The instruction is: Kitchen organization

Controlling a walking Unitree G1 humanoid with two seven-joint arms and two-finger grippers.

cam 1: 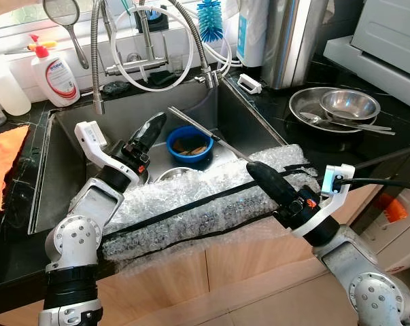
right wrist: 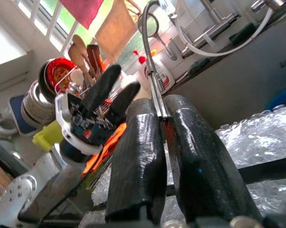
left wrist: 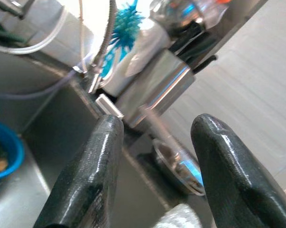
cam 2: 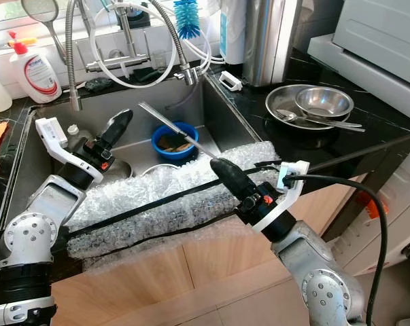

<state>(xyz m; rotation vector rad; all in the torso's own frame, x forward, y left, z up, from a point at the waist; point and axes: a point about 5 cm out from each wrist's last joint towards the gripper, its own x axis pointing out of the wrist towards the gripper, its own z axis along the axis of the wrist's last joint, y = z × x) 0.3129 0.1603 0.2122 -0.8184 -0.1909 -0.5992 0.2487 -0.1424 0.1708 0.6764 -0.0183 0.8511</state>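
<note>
Pretty tight spot here: the sink [cam 1: 62,163] is boxed in by black counter on both sides, and its front rim is padded with a strip of bubble wrap [cam 1: 205,207] held down by black straps. The right claw [cam 1: 255,168] sits right at that padded rim, fingers clamped on the end of a long metal utensil [cam 1: 201,129]. Its handle angles up and back across the basin, passing just over the blue bowl [cam 1: 190,146] that sits on the sink floor with some food scraps in it. The left claw [cam 1: 154,125] hangs over the left part of the basin with its fingers spread and nothing between them, near the bowl but not touching it. Off on the right counter there's a steel plate [cam 1: 306,112] with a steel bowl [cam 1: 349,103] and spoon in it, well away from both claws. Faucet hoses [cam 1: 150,47] crowd the back edge.
</note>
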